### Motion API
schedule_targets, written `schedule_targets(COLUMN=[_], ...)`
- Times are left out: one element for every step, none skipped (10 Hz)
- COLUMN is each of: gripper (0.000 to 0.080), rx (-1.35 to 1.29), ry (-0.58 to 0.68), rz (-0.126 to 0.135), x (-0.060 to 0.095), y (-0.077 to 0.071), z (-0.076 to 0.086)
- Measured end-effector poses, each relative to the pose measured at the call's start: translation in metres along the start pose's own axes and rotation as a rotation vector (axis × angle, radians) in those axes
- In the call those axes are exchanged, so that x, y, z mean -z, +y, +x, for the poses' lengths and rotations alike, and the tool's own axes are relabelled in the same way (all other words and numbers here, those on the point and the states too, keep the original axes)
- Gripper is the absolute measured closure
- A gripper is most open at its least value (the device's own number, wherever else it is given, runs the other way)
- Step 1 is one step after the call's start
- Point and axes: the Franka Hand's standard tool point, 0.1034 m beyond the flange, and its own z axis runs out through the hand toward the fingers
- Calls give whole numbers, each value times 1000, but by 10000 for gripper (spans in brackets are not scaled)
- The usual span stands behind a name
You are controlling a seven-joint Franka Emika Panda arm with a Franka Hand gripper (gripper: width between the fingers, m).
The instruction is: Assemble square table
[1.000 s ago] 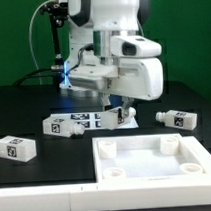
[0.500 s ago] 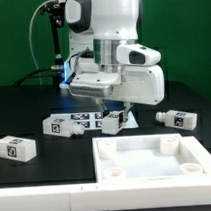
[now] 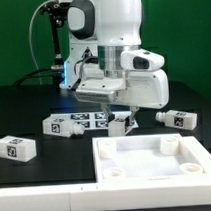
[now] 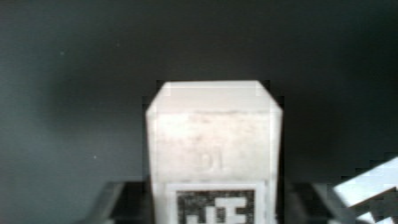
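The white square table top (image 3: 156, 157) with raised rim and round corner sockets lies at the front right of the exterior view. My gripper (image 3: 119, 115) hangs just behind it, low over the black table. It is shut on a short white blocky leg (image 3: 119, 122) that bears a black-and-white tag. In the wrist view that leg (image 4: 215, 140) fills the middle, with a dark finger (image 4: 128, 200) close on each side of its tagged end. Three more tagged legs lie loose: one at the far left (image 3: 16, 148), one left of the gripper (image 3: 59, 124), one at the right (image 3: 176, 118).
The marker board (image 3: 89, 118) lies flat on the black table between the left leg and my gripper; a corner of it shows in the wrist view (image 4: 370, 188). A black camera stand (image 3: 56, 41) rises at the back left. A white table border (image 3: 43, 197) runs along the front.
The arm's wrist and hand have swung toward the exterior view's right, and the leg between the fingers has shifted slightly right with them. The other legs and the top have not moved.
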Motion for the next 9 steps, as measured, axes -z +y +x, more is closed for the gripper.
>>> schedule_targets(gripper=[308, 308, 184, 161, 161, 152, 152, 151, 151], rx=[-4, -15, -93, -179, -258, -425, -561, -590, -638], ry=[0, -2, -21, -40, -55, -68, -52, -46, -44], rz=[0, -1, -11, -26, -40, -83, -136, -142, -142], x=[0, 1, 13, 26, 36, 48, 48, 46, 47], y=[0, 0, 1, 3, 10, 26, 43, 44, 42], z=[0, 0, -2, -2, -1, -1, 11, 13, 12])
